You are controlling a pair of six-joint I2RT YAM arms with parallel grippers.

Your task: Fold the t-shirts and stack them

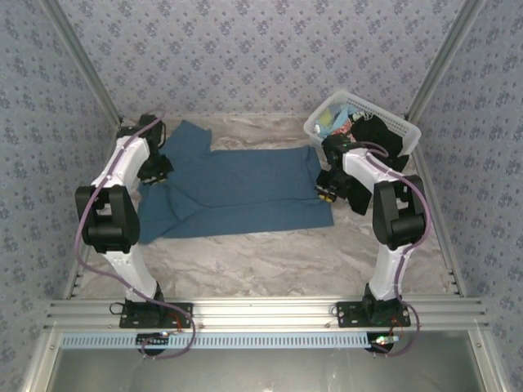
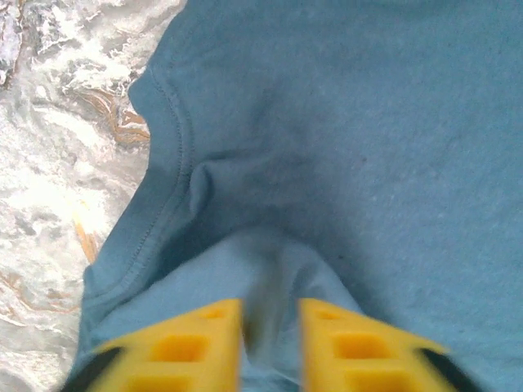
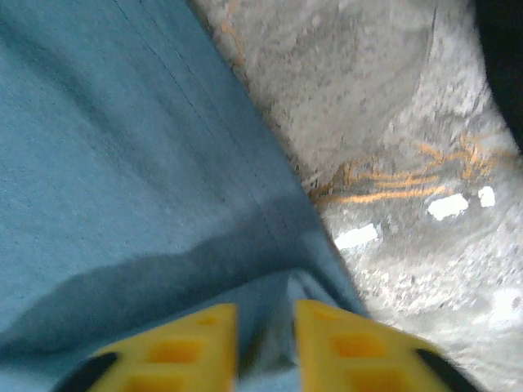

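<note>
A dusty medium-blue t-shirt (image 1: 237,192) lies spread flat across the middle of the marble table (image 1: 270,261). My left gripper (image 1: 155,167) is above its left end by the sleeve. In the left wrist view its yellow fingers (image 2: 204,343) stand a little apart, open, with a raised ridge of the blue t-shirt (image 2: 343,139) between them. My right gripper (image 1: 327,186) is at the shirt's right hem. Its fingers (image 3: 351,347) are also slightly open over a small fold of the cloth edge (image 3: 122,163). A black t-shirt (image 1: 377,135) and light-coloured ones (image 1: 335,121) fill the basket.
The white lattice basket (image 1: 406,127) stands at the back right, close behind the right arm. Black cloth (image 1: 359,200) hangs down beside that arm. Bare marble (image 3: 392,98) lies just right of the hem, and bare table (image 2: 57,147) lies left of the sleeve.
</note>
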